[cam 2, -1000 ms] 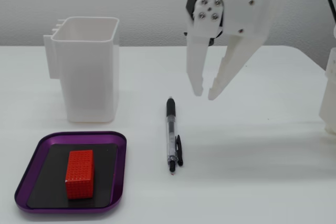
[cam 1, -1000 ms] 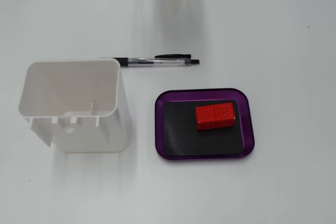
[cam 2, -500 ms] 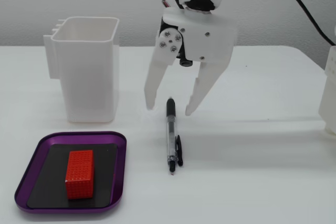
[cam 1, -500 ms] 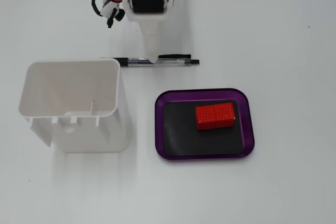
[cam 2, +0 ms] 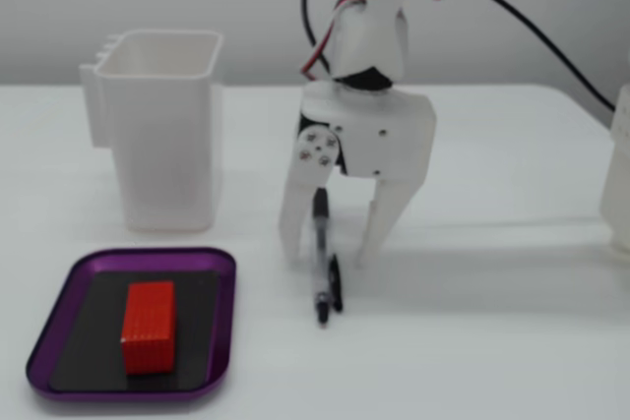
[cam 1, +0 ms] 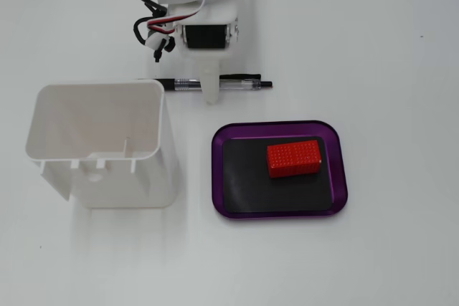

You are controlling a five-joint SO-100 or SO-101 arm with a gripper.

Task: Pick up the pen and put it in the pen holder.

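Note:
The pen (cam 1: 247,84) lies flat on the white table, just past the top right corner of the pen holder (cam 1: 93,141), a tall white box standing open-topped. My gripper (cam 1: 210,85) is down over the pen's middle. In the front fixed view the gripper (cam 2: 327,251) is open, with one finger on each side of the pen (cam 2: 322,287) and the tips near the table. The fingers stand apart from the barrel. The pen holder (cam 2: 157,135) stands to the gripper's left in that view.
A flat purple-rimmed tray (cam 1: 280,126) with a red block (cam 1: 294,158) lies beside the holder, close to the pen. In the front view the tray (cam 2: 138,256) and block (cam 2: 150,327) sit front left. A white object (cam 2: 618,174) stands at the right edge.
The gripper has moved over the pen and come down, so its open fingers now straddle the barrel. The pen, holder and tray have not moved.

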